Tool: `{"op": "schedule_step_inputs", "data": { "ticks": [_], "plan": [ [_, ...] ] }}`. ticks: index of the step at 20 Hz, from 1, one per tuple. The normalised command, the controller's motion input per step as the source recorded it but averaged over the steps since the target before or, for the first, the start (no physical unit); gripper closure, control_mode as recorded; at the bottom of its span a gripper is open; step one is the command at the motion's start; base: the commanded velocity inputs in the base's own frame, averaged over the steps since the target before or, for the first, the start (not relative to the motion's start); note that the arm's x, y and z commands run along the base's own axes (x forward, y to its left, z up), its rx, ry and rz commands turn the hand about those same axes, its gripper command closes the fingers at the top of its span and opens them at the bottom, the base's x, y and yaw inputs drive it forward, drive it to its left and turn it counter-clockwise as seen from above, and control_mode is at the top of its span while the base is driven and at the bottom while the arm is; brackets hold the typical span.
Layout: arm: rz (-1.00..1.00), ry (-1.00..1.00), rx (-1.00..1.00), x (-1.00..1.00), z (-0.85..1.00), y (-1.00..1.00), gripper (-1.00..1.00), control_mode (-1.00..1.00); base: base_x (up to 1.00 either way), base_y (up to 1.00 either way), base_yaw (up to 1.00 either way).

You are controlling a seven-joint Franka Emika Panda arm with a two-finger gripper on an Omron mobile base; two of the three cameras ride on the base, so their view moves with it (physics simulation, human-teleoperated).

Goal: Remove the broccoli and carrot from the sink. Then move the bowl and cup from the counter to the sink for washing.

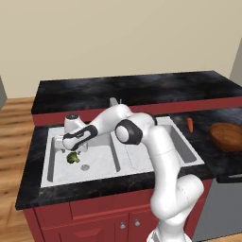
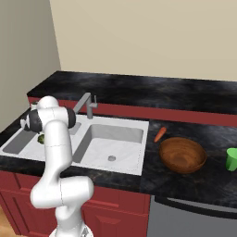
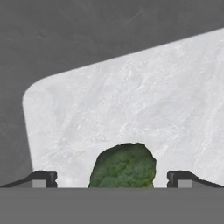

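Left base view: pincer (image 1: pixel 72 150) over the sink's (image 1: pixel 52 177) left basin, just above the broccoli (image 1: pixel 73 158); carrot (image 1: pixel 190 124) and bowl (image 1: pixel 227 136) on the surface (image 1: pixel 94 92).
Right base view: cup (image 2: pixel 232 159) right of bowl, carrot beside the sink rim.
Hand view: jaws wide apart, broccoli between the fingertips (image 3: pixel 43 179), ungripped.

Plain beige walls (image 2: pixel 152 32) enclose the room, wood plank flooring (image 1: pixel 12 156) runs along the left of the unit, red cabinet doors (image 1: pixel 94 222) with small knobs front it, and a grey appliance panel (image 2: pixel 190 220) sits beside them at right.
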Motion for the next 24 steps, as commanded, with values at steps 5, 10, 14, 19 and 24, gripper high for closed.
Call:
{"op": "schedule_step_inputs", "data": {
  "ticks": [5, 10, 14, 19, 24],
  "plan": [
    [-0.04, 0.0, 0.0, 0.0, -0.09, 0.01, -1.0, -1.0, 0.0, 0.0, 0.0],
    [-0.03, 0.02, 0.0, 0.0, -0.08, 0.03, -1.0, -1.0, 0.0, 0.0, 0.0],
    [-0.02, 0.04, 0.0, -0.03, -0.03, 0.03, -1.0, -1.0, 0.0, 0.0, 0.0],
    [-0.02, 0.04, 0.0, -0.04, -0.03, 0.02, -1.0, -1.0, 0.0, 0.0, 0.0],
    [-0.01, 0.06, 0.0, -0.01, -0.08, 0.0, -1.0, -1.0, 0.0, 0.0, 0.0]
  ]
}}
